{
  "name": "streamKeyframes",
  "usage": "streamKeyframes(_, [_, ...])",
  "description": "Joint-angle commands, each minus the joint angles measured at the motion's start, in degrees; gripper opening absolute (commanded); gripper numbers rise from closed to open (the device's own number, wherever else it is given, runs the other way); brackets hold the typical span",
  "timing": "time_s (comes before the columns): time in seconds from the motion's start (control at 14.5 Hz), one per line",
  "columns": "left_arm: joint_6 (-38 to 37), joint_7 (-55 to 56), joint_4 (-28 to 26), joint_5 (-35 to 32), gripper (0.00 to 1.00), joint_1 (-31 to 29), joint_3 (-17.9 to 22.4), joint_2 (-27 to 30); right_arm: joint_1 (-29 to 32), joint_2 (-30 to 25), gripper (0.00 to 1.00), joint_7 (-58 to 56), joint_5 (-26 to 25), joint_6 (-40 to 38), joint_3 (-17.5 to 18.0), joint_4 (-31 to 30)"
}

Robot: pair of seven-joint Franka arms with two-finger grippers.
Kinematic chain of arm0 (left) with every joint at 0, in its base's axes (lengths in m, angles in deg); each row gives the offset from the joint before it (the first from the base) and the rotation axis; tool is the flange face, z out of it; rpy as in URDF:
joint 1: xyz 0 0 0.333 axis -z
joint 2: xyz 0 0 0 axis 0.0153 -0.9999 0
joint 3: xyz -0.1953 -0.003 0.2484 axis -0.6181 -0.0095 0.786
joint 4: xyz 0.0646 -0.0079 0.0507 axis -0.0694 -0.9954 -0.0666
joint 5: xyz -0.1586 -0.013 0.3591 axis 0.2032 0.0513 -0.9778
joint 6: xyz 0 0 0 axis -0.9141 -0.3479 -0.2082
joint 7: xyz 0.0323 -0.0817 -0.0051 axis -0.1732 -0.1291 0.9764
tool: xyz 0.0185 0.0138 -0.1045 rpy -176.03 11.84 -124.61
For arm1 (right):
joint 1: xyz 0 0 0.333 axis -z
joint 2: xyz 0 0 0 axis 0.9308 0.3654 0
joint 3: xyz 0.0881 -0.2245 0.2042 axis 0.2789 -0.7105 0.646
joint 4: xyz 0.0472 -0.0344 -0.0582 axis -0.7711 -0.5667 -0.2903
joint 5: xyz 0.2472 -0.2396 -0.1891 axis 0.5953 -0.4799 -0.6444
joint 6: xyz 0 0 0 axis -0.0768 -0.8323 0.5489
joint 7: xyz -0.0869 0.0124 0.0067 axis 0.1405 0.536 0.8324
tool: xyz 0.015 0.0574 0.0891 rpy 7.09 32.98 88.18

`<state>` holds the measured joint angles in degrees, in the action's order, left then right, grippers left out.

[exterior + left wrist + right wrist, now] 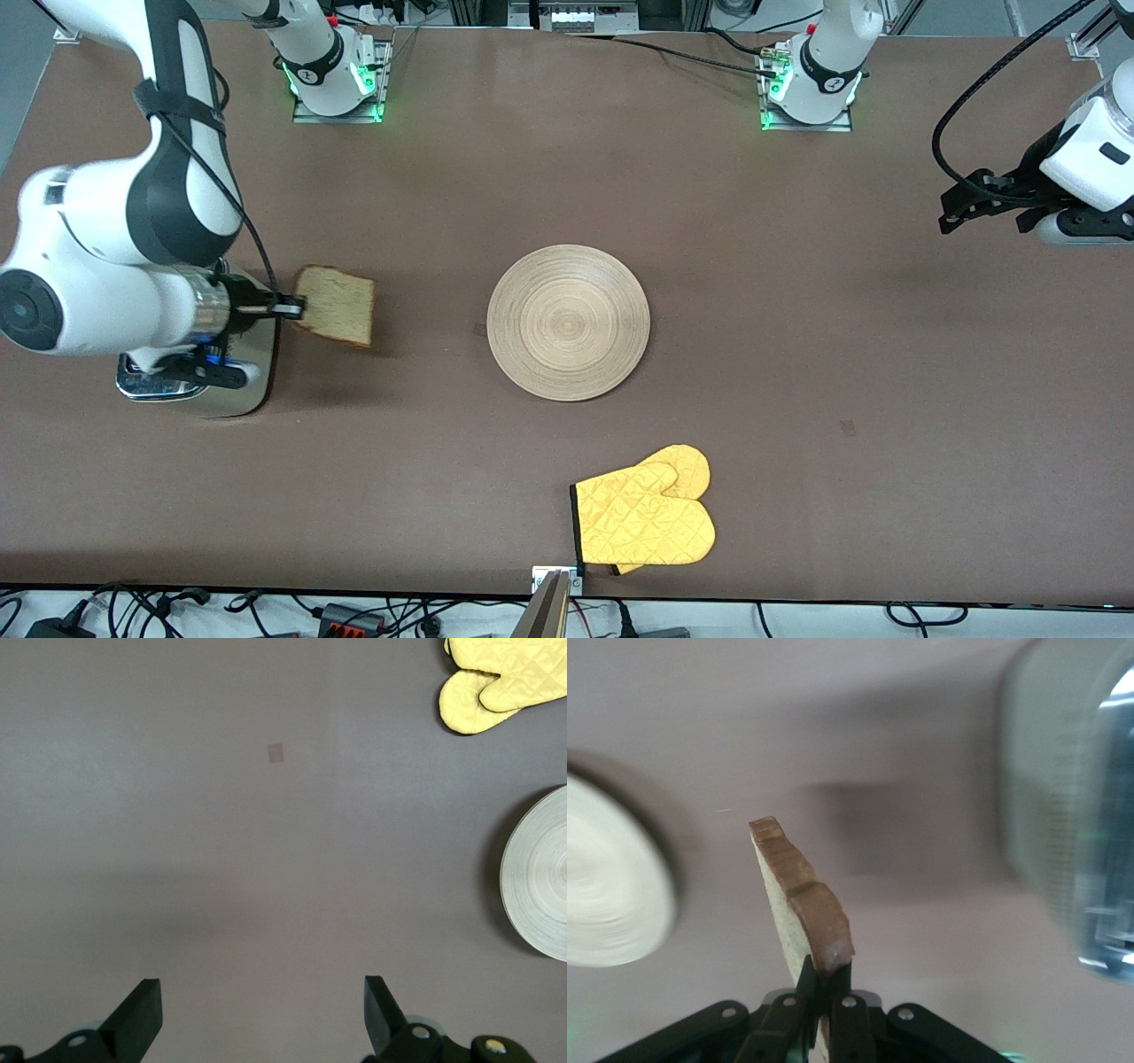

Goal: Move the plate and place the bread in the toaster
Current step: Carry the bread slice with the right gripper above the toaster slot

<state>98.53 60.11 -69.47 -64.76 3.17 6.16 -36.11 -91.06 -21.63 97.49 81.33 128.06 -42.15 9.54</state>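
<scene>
Right end effector (288,308) clamps the bread (335,305) by one crust edge, in the air beside the toaster (232,383).

The slice stands out from the closed fingers toward the plate (568,322), which lies mid-worktop (886,372). The right arm is bent over the toaster at its end of the worktop. The left end effector (257,1019) hovers wide open, holding nothing, over bare worktop at the left arm's end. An oven mitt (645,517) lies nearer the camera than the plate.
</scene>
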Motion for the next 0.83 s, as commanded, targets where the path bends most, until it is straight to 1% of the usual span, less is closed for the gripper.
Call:
streamKeyframes(0.0, [-0.67, -1.00, 0.29, -1.06, 1.00, 0.61, 0.02, 1.17, 0.87, -2.81, 0.00, -2.65, -7.32, -0.69, 0.11, -0.24])
streamKeyframes(0.07, [-0.85, -1.08, 0.29, -1.15, 1.00, 0.53, 0.11, 1.17, 0.96, -3.60, 0.00, -2.66, -9.69, -0.34, 0.02, -0.15])
streamKeyframes(0.21, [-1.63, -1.17, 0.47, -1.15, 1.00, 0.44, 0.11, 1.17, 0.34, -4.31, 0.00, -2.75, -16.71, -0.07, 0.11, -0.06])
streamKeyframes(0.41, [-2.69, -1.00, 1.08, -1.15, 1.00, 0.53, 0.11, 1.17, 1.04, -6.68, 0.00, -4.93, -23.14, 2.30, 0.20, -0.24])
streamKeyframes(0.55, [-5.40, -0.91, 2.31, -1.15, 1.00, 0.61, 0.11, 1.00, 3.40, -6.60, 0.00, -10.19, -25.52, 5.10, 0.11, -0.41])
streamKeyframes(0.76, [-6.56, -1.08, 3.89, -1.23, 1.00, 0.61, 0.11, 0.12, 5.26, -6.16, 0.00, -10.57, -25.79, 5.20, 0.11, -1.55])
